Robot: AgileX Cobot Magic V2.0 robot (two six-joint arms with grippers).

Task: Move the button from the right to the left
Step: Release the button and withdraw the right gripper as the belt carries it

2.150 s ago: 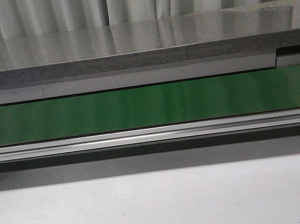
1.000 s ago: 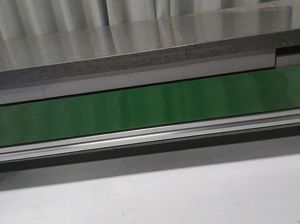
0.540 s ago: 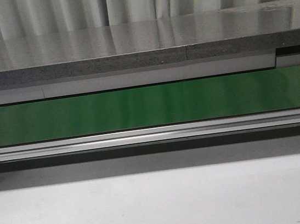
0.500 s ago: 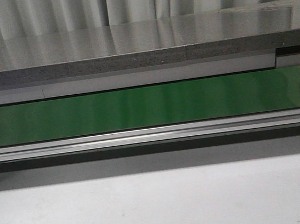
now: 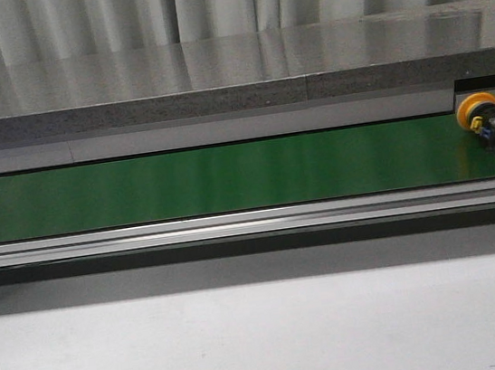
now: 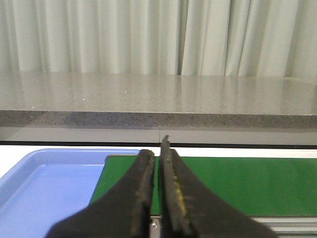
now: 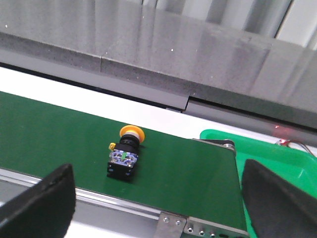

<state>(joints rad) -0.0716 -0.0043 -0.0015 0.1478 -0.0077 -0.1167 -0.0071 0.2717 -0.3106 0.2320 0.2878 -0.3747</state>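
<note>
Between right gripper (image 7: 153,198) fingers (image 7: 42,198), spread wide: button (image 7: 126,153) on green belt (image 7: 59,139), lying on side, yellow cap toward 12 o'clock. Green bin (image 7: 277,153) past belt end. Left gripper (image 6: 158,163) fingers pressed together, empty; blue tray (image 6: 44,188) at its 9 o'clock.
</note>
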